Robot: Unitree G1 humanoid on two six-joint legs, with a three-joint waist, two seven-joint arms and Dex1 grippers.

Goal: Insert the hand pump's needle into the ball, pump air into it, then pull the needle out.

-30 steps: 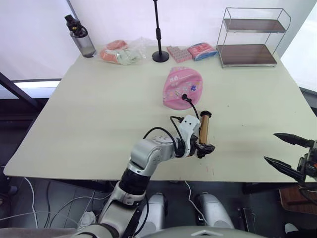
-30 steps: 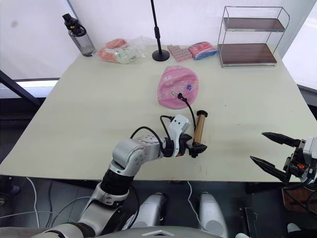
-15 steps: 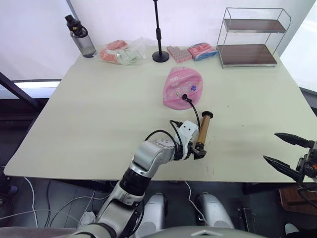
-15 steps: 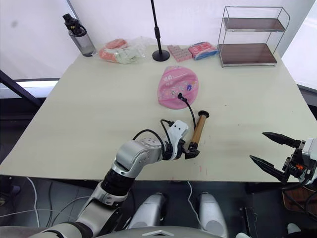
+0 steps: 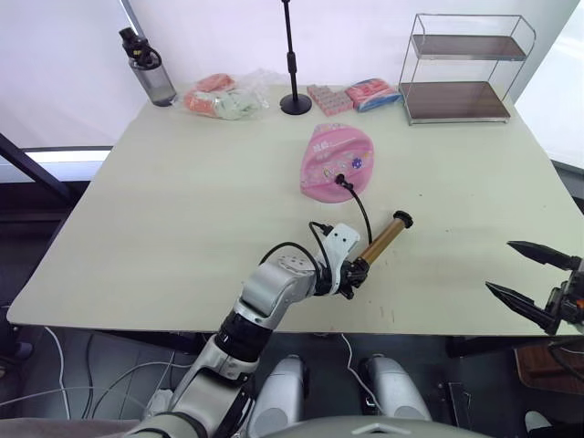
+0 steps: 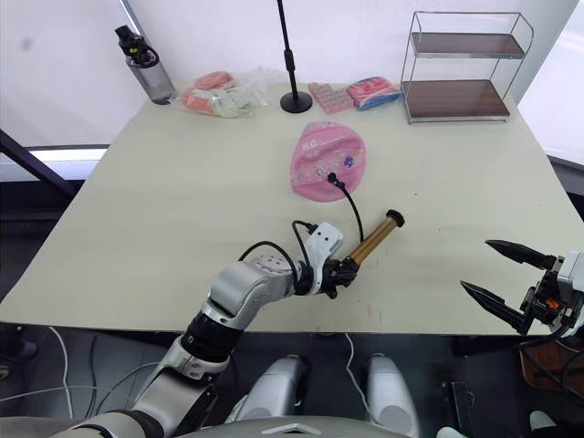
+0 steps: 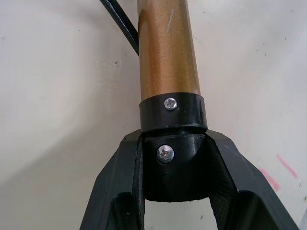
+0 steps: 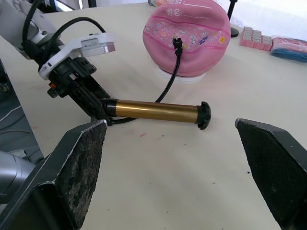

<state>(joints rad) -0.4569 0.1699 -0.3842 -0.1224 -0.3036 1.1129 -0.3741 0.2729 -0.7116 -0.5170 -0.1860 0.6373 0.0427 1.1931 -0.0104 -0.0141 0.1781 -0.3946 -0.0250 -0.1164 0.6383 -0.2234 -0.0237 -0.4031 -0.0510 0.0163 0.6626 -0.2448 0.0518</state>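
The pink ball (image 5: pixel 336 162) lies saggy on the table's middle, printed side up. A black fitting (image 5: pixel 339 179) sits in its top; the needle itself is hidden. From there a thin black hose (image 5: pixel 363 212) curves to the hand pump (image 5: pixel 383 239), whose gold barrel lies flat, slanting toward the near left. My left gripper (image 5: pixel 351 274) is shut on the pump's near black end cap (image 7: pixel 172 165), one finger on each side. My right gripper (image 5: pixel 499 266) hangs open over the table's front right part, well apart from the pump.
Along the far edge stand a water bottle (image 5: pixel 146 68), a black stand pole (image 5: pixel 294 73), plastic-wrapped packets (image 5: pixel 224 96), pink packets (image 5: pixel 351 94) and a two-level wire shelf (image 5: pixel 461 73). The table's front edge (image 5: pixel 274 321) runs under my left arm.
My left gripper has closed on the pump's near end cap. The pump has swung, so its far end now points further right. The right gripper has stayed put.
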